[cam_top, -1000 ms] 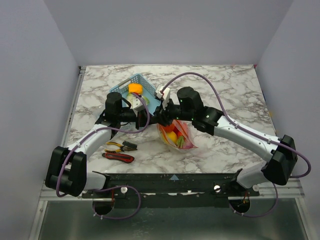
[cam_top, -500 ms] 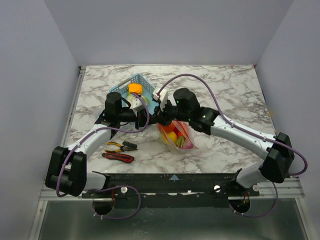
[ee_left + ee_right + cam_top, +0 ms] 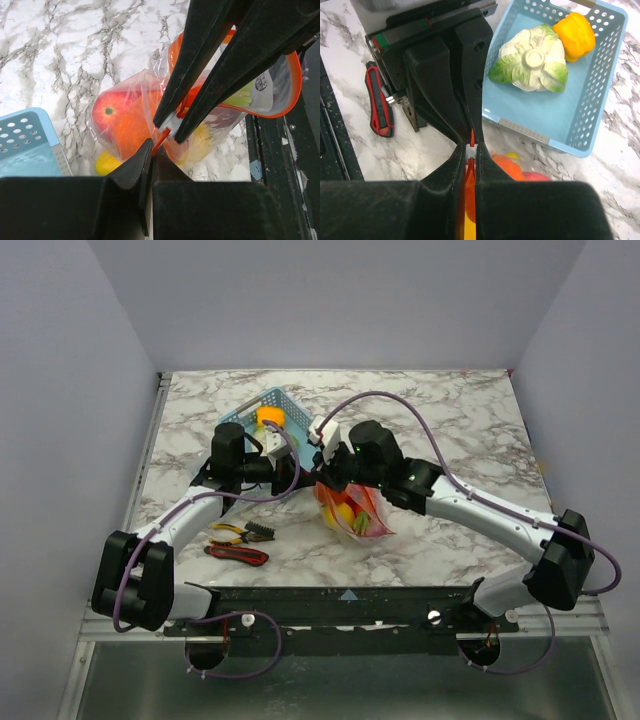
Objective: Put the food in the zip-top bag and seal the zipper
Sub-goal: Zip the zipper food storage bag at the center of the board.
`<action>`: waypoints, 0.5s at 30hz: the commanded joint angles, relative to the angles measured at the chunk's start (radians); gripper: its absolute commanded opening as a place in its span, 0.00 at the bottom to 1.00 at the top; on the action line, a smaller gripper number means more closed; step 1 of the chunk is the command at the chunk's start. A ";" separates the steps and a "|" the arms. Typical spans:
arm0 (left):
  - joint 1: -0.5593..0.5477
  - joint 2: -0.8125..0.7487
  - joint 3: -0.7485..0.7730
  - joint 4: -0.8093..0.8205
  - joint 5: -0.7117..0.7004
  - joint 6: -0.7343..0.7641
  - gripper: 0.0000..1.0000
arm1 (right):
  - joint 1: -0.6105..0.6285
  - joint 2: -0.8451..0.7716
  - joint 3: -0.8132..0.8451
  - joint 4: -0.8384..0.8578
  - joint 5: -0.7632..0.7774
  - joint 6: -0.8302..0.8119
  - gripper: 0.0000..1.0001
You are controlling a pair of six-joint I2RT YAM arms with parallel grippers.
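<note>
The zip-top bag hangs between both grippers just right of the basket, holding red, orange and yellow food. My left gripper is shut on the end of the orange-red zipper. My right gripper is shut on the zipper's white slider, tip to tip with the left gripper. In the top view the left gripper and right gripper meet over the bag's mouth. A white-green cabbage and a yellow-orange pepper lie in the blue basket.
A red knife, yellow-handled pliers and a black brush lie on the marble table in front of the left arm. The blue basket stands behind the grippers. The bag's lower part rests on the table near the front edge.
My right wrist has shifted slightly left towards the left gripper. The left arm and the bag have hardly moved.
</note>
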 commanded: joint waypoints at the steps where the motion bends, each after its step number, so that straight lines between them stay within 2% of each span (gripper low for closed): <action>1: 0.027 -0.006 0.005 0.020 -0.055 -0.032 0.00 | 0.004 -0.083 -0.030 -0.075 0.086 0.011 0.00; 7: 0.038 -0.023 -0.006 0.045 -0.026 -0.033 0.00 | 0.004 -0.148 -0.065 -0.086 0.082 0.036 0.01; 10: 0.038 -0.047 -0.034 0.119 -0.008 -0.062 0.00 | 0.004 -0.154 -0.072 -0.075 0.075 0.041 0.00; 15: 0.038 -0.068 -0.030 0.052 -0.028 0.002 0.00 | 0.004 -0.180 -0.079 -0.091 0.090 0.040 0.00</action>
